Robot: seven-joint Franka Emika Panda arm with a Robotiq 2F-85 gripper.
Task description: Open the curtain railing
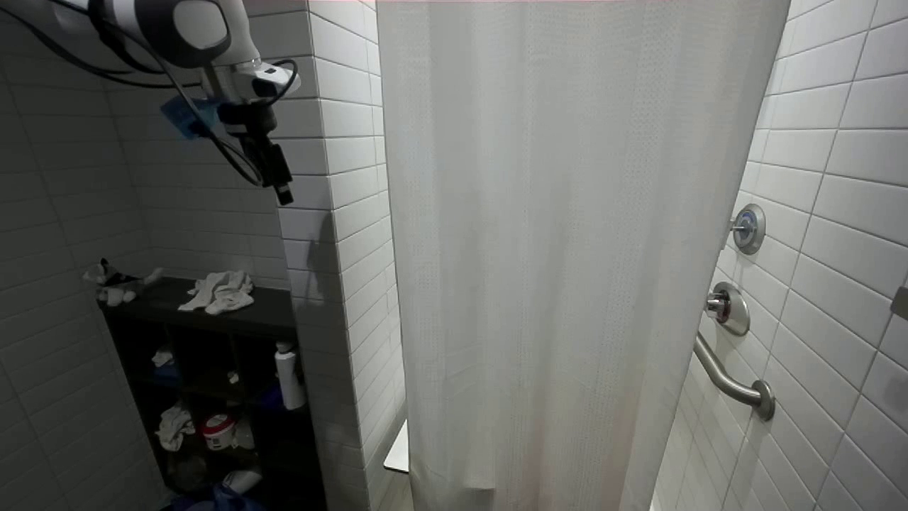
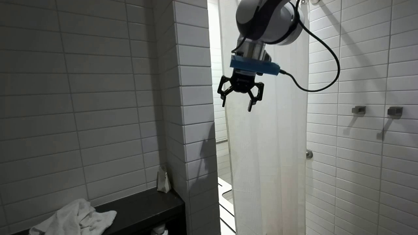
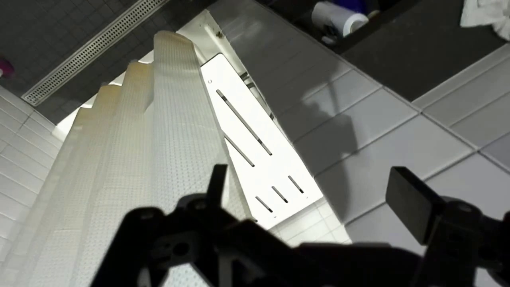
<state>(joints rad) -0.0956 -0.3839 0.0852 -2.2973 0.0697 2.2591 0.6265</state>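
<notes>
The shower curtain is a tall, off-white curtain with vertical folds, seen in both exterior views (image 1: 567,248) (image 2: 267,163). It hangs down across the shower opening. Its free edge lies close to the tiled corner. My gripper (image 2: 237,106) points downward with its two fingers spread wide and nothing between them. In an exterior view the gripper (image 1: 285,197) appears to the left of the fabric, by the corner. From the wrist, the curtain (image 3: 119,159) fills the left side, and its edge runs behind the left fingertip (image 3: 217,183); whether they touch I cannot tell.
A white tiled corner (image 2: 197,130) stands beside the gripper. Behind the curtain is a white slatted bench (image 3: 255,147). A dark shelf (image 1: 262,301) carries a white cloth (image 1: 221,291) and bottles. Shower valves and a grab bar (image 1: 731,383) are on the far tiled wall.
</notes>
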